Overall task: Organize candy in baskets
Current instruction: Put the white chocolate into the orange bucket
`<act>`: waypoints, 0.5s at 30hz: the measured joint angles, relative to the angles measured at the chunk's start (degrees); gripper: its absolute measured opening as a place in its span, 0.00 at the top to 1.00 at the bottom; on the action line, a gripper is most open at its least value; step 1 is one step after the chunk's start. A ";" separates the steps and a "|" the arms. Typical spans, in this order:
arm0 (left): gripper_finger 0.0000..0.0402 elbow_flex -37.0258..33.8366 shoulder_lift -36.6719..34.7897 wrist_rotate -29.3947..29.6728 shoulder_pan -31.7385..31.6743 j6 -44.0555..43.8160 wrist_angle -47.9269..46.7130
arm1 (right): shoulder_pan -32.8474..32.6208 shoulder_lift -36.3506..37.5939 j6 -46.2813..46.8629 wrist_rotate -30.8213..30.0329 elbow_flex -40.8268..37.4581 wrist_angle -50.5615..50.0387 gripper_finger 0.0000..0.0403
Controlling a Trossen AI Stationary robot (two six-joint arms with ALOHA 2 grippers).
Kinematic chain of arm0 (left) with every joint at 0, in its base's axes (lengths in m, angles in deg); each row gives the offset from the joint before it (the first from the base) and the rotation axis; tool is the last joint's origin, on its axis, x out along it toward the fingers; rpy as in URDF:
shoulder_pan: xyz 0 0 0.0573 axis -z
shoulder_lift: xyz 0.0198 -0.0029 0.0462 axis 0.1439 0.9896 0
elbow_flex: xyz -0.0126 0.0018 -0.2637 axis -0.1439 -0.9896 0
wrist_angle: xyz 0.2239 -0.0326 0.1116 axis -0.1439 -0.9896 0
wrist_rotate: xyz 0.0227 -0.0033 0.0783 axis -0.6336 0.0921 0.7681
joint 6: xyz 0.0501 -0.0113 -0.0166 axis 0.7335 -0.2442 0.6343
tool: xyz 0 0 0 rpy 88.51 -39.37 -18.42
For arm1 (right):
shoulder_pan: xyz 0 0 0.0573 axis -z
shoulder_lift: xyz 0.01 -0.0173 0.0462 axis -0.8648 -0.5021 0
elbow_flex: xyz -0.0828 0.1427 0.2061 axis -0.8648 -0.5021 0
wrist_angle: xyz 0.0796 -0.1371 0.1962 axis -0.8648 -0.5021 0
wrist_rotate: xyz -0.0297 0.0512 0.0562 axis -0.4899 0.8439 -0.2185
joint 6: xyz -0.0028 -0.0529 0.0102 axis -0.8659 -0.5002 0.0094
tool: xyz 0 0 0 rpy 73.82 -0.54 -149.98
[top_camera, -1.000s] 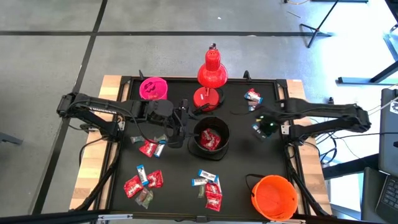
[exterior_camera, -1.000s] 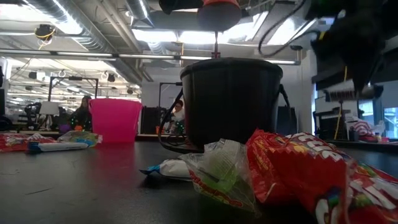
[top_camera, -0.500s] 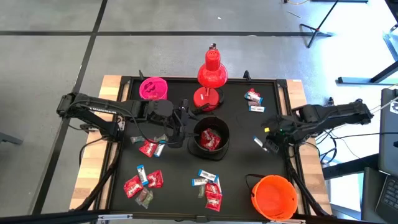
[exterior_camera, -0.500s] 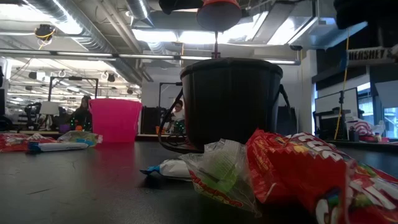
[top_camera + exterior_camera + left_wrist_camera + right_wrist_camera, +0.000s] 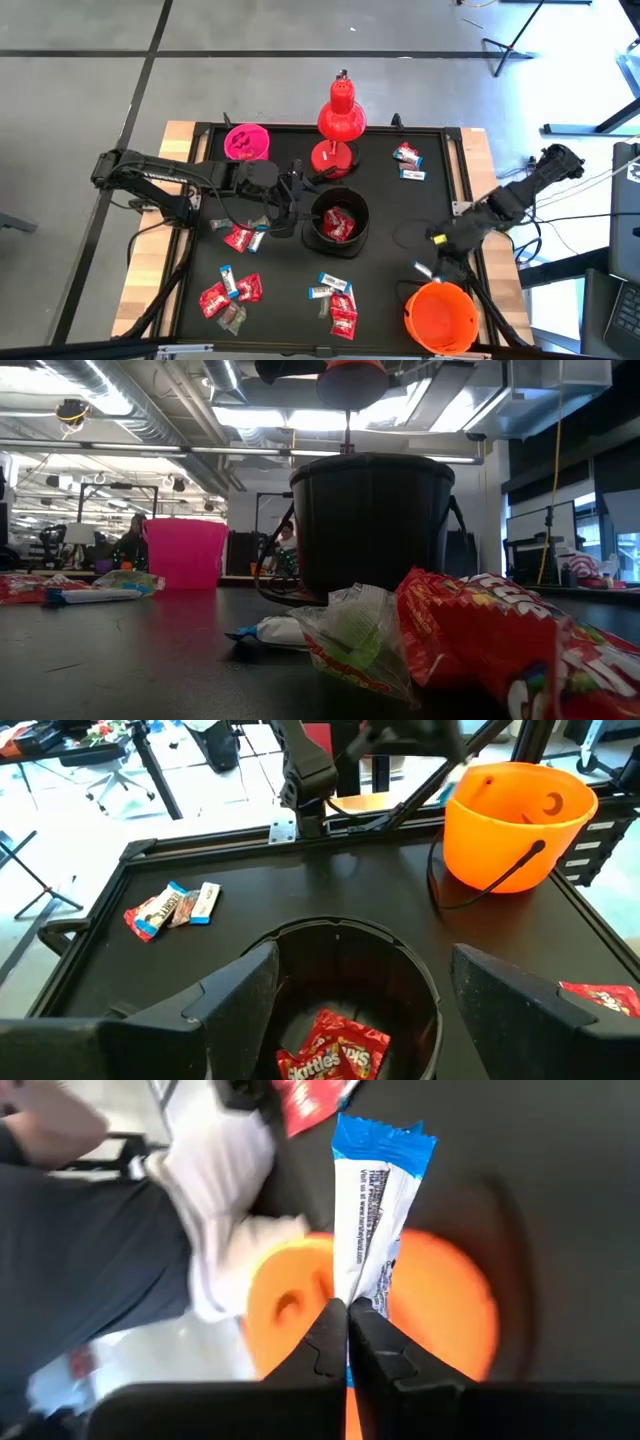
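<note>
My right gripper is shut on a white-and-blue candy, just beyond the far rim of the orange basket. That basket shows behind the candy in the right wrist view. My left gripper is open at the left side of the black basket. In the left wrist view its fingers stand apart on either side of the black basket, which holds red candy. The pink basket stands at the far left. My right gripper pinches the white-and-blue candy between its two fingers by one short end. The rest of the wrapper sticks out past the fingertips, in line with them. The candy is lifted clear of the table.
A red desk lamp stands at the far middle, behind the black basket. Loose candy lies in clusters at the near left, near middle, left of the black basket and far right. Candy lies close to the low camera.
My right gripper has carried the white-and-blue candy from the table's right middle toward the near edge, up to the orange basket, and its arm has swung round with it. It has left the low view. My left gripper has kept still.
</note>
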 joint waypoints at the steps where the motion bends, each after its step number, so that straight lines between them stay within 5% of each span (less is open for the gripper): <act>1: 0.29 0.00 0.00 0.00 0.11 -0.04 0.00 | -1.80 0.00 2.18 -0.22 0.00 1.00 1.00; 15: 0.29 0.00 0.00 0.40 1.05 -0.79 0.02 | -18.04 -5.20 29.94 -1.78 0.00 9.36 1.00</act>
